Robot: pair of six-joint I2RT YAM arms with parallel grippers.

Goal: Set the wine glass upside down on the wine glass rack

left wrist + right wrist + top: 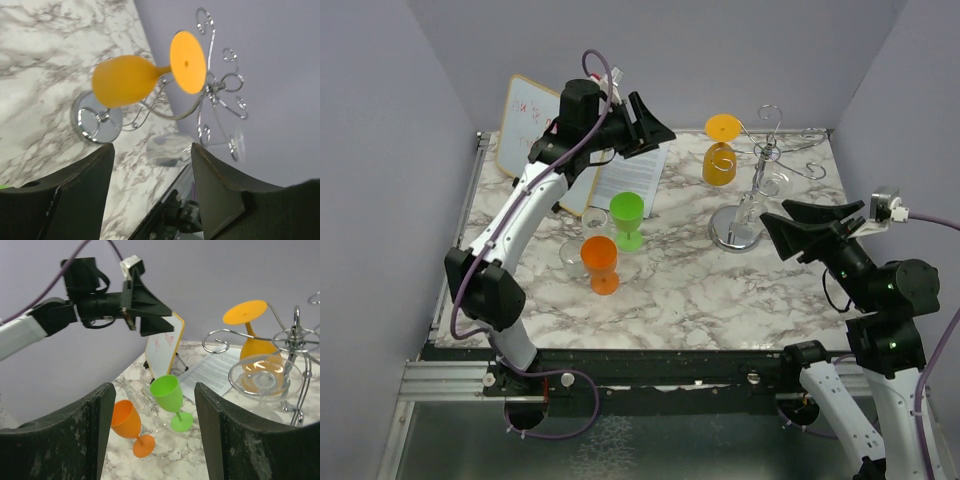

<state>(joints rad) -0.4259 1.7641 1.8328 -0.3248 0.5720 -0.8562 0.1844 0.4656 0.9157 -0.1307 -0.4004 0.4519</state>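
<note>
The yellow wine glass (720, 163) is hanging upside down, foot disc up and bowl down, from a curled wire arm of the wine glass rack (736, 236), which is standing on the marble surface (720, 300) in the upper right of the top view. On the left gripper (652, 122), sitting in the upper middle of that view, the jaws are standing spread and holding nothing, pointing toward the glass from its left side and apart from it. In the left wrist view the glass is showing above the gap between the fingers, not between them. On the right gripper (810, 228), at the right edge near the rack's base, the jaws are also standing spread and empty. A clear glass (265, 377) is hanging on the rack too, nearer the right jaws.
</note>
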